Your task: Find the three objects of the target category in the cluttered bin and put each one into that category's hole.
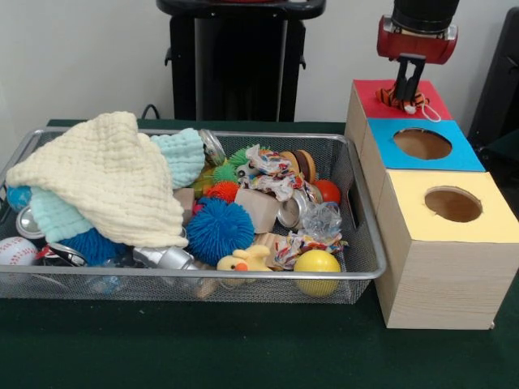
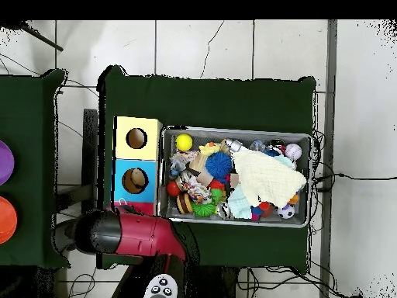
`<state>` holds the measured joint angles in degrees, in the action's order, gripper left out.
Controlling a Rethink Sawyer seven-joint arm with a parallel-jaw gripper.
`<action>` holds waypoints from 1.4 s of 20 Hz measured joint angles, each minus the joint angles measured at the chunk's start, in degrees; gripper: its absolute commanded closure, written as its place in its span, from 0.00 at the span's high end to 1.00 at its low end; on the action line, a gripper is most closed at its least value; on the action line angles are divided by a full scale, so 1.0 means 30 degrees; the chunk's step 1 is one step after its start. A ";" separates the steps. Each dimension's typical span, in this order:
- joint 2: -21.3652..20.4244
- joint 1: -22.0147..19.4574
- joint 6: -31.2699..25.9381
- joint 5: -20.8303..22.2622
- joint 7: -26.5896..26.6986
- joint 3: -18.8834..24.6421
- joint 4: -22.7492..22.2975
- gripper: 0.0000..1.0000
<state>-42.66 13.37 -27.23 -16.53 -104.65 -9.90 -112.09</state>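
Now | end effector (image 1: 408, 87) grips striped toy (image 1: 399, 100) | over red box top (image 1: 377, 99)

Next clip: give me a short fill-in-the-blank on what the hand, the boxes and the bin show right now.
1. The hand hangs over the ___ box top, gripping an orange striped toy.
2. The middle box top is ___.
3. The cream cloth covers the bin's ___ side in the front view.

Missing words: red; blue; left

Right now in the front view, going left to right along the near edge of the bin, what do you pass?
Baseball → silver can → yellow duck toy → yellow ball → yellow-topped box.
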 measured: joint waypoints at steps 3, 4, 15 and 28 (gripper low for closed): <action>0.0141 0.0000 0.0503 0.0000 0.0000 0.0008 -0.0003 0.00; 0.0181 0.0000 0.0638 0.0000 0.0000 0.0011 -0.0003 0.00; 0.0517 -0.0029 0.1678 -0.0102 0.0000 0.0077 -0.0083 0.00; 0.0519 -0.0039 0.1678 -0.0118 0.0000 0.0088 -0.0083 0.00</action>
<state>-41.11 13.25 -22.19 -16.88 -104.65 -9.64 -112.34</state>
